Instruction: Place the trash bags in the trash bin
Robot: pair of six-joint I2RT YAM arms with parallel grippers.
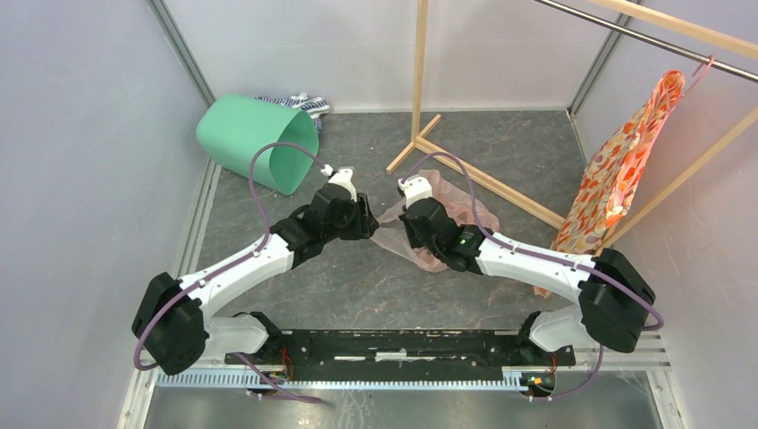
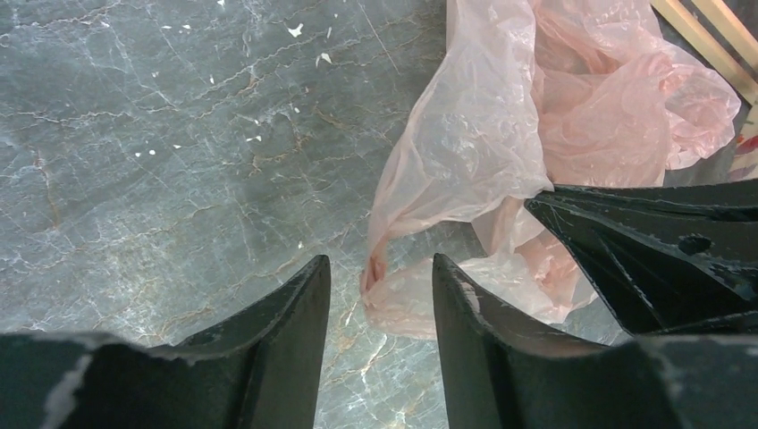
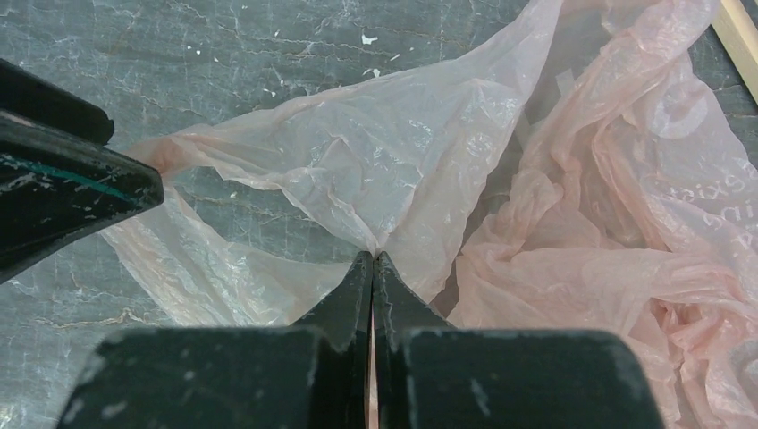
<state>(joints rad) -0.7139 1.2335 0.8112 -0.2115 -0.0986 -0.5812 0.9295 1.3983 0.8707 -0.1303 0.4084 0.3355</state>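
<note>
Pressed-together black fingers of the right gripper fill the bottom of its own wrist view, clamped on a fold of the trash bag. The pale pink film pulls up into creased ridges at the tips, a grip the overhead camera cannot show because the wrist covers it. From the left wrist view, the left gripper has its jaws parted, with a twisted corner of the bag lying in the gap. Neither finger visibly presses on it, so this tool is released. The same view shows the rest of the bag heaped on the grey marbled tabletop, and the other gripper's dark body just beside it on the right. Only the overhead view gives the wider layout. The bag lies mid-table between the two wrists, near the foot of a wooden rack. The trash bin lies on its side well apart in the far left corner, its mouth towards the arms and a striped cloth behind it. An orange floral garment hangs at the right.
</note>
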